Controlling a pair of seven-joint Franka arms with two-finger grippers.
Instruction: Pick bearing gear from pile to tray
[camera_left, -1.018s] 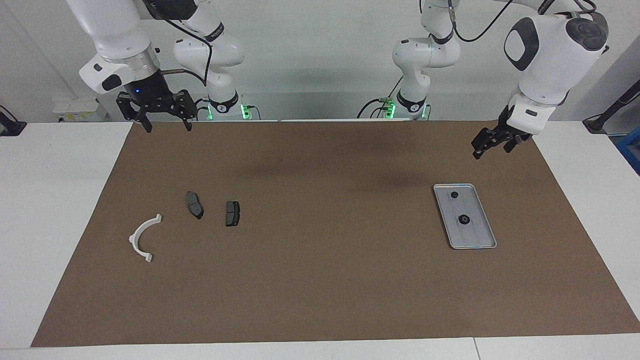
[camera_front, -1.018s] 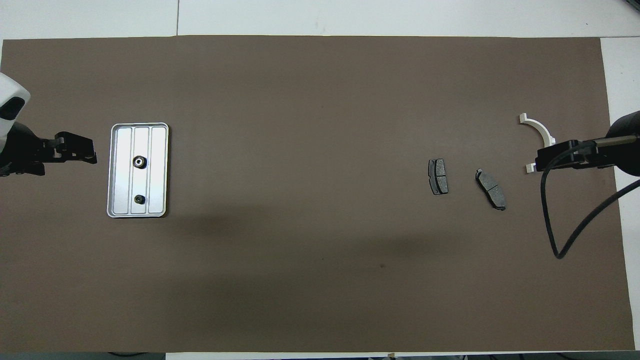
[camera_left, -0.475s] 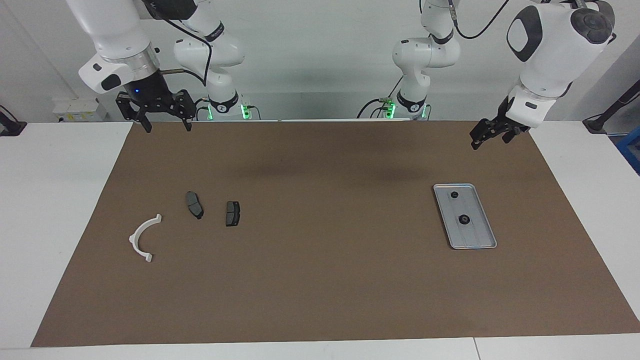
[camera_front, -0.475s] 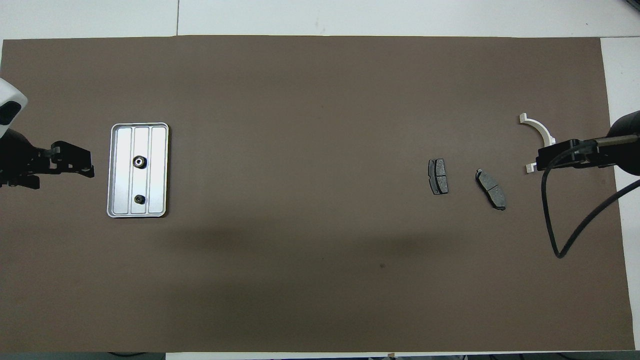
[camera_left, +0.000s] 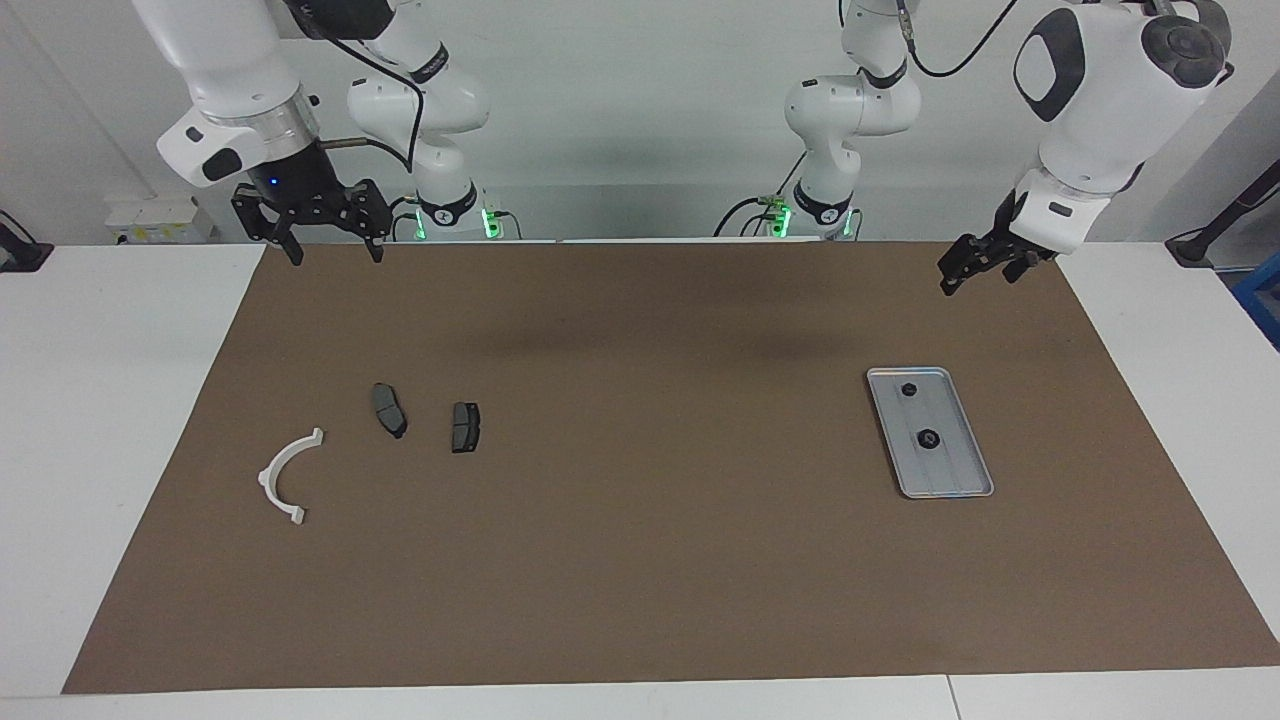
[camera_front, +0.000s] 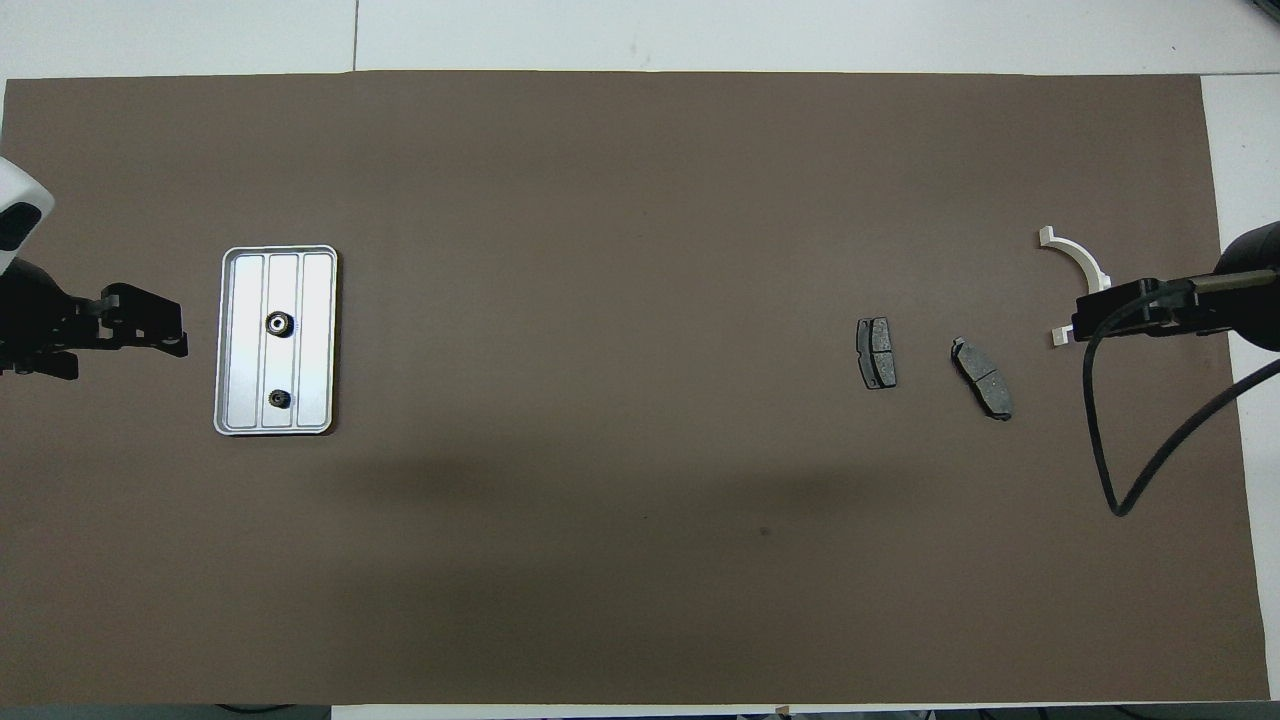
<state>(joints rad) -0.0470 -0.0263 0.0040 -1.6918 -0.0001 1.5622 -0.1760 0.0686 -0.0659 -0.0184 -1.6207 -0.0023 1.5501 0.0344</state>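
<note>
The silver ribbed tray (camera_left: 955, 470) (camera_front: 317, 340) lies on the mat toward the left arm's end. Two small black round bearing gears (camera_left: 927, 438) (camera_left: 909, 390) (camera_front: 279, 323) (camera_front: 277, 399) rest in it. The pile, toward the right arm's end, is a white curved bracket (camera_left: 268, 475) (camera_front: 1085, 262) and two dark brake pads (camera_left: 388, 410) (camera_left: 465, 427) (camera_front: 876, 352) (camera_front: 982, 377). My left gripper (camera_left: 948, 285) (camera_front: 183, 333) hangs open and empty over bare mat beside the tray. My right gripper (camera_left: 335, 255) (camera_front: 1075, 325) waits open, high over the mat by the white bracket.
A brown mat (camera_left: 650, 560) covers most of the white table (camera_left: 100, 400). The right arm's black cable (camera_front: 1110, 470) loops over the mat near the pile. In the overhead view the right gripper hides part of the bracket.
The left gripper has risen and drawn back a little from the tray toward the robots' end. The right arm, the tray and the parts have not moved.
</note>
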